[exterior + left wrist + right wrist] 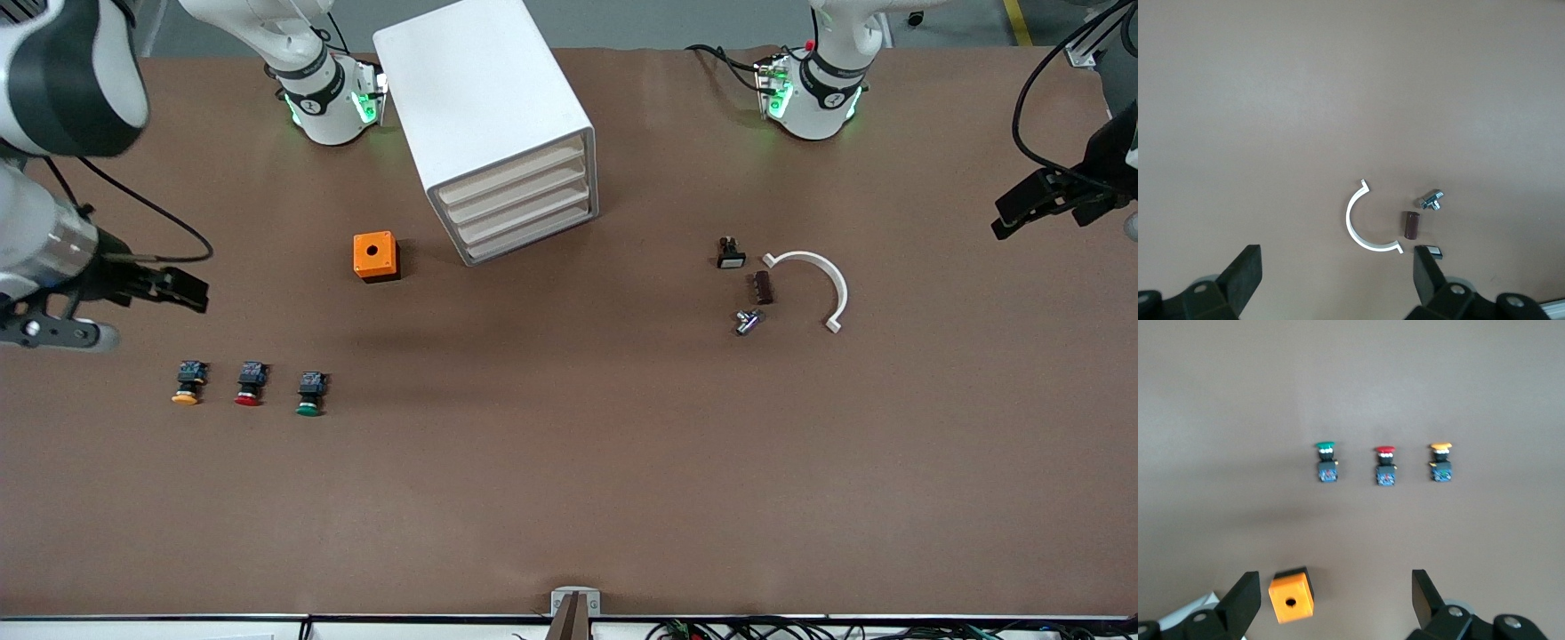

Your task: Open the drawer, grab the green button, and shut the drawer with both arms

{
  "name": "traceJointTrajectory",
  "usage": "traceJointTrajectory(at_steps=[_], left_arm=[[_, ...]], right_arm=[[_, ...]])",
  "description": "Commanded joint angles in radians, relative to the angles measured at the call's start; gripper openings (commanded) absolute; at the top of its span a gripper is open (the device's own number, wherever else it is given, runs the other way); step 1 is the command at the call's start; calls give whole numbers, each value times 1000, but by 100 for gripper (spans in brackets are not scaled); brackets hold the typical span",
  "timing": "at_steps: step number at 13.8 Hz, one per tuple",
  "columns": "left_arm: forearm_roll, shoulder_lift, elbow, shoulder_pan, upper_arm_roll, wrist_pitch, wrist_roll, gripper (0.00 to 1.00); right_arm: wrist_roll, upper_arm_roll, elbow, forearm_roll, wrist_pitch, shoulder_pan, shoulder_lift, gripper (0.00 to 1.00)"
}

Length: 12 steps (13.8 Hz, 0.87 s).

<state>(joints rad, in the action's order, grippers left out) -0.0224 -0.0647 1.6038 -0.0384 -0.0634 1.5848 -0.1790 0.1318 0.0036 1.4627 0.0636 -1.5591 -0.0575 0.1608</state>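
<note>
The white drawer cabinet (498, 133) stands at the middle of the table near the bases, and all its drawers (524, 209) are shut. The green-capped button (310, 393) lies on the table toward the right arm's end, beside a red-capped one (251, 383) and a yellow-capped one (188, 382). It also shows in the right wrist view (1327, 461). My right gripper (191, 293) is open and empty in the air above that end of the table (1335, 577). My left gripper (1009, 213) is open and empty in the air at the left arm's end (1338, 252).
An orange box with a hole (376, 257) sits beside the cabinet, toward the right arm's end (1291, 595). Toward the left arm's end lie a white half-ring (822, 276), a brown cylinder (763, 287), a metal fitting (747, 321) and a small black switch (731, 253).
</note>
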Motion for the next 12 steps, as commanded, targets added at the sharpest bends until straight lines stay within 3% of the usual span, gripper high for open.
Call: traceJointTrajectory(at_steps=[1,3,6,12], left_arm=[[9,-32,21,-15,-7,0,10,100],[6,-26,-2,-14,-7,-32,15,100],[9,-18,-12,-14,-7,-58,15,100],[6,-20,-19,-14,-28,-98,29,100]], right_arm=[[-141,13,16,-4,28,97,-62,100],[-179,10,77,-72,16,148,-134,100],[-170,15,195,-77,-53,148,-236,100],[-179,15,91,-64,-36,131,-216,100]])
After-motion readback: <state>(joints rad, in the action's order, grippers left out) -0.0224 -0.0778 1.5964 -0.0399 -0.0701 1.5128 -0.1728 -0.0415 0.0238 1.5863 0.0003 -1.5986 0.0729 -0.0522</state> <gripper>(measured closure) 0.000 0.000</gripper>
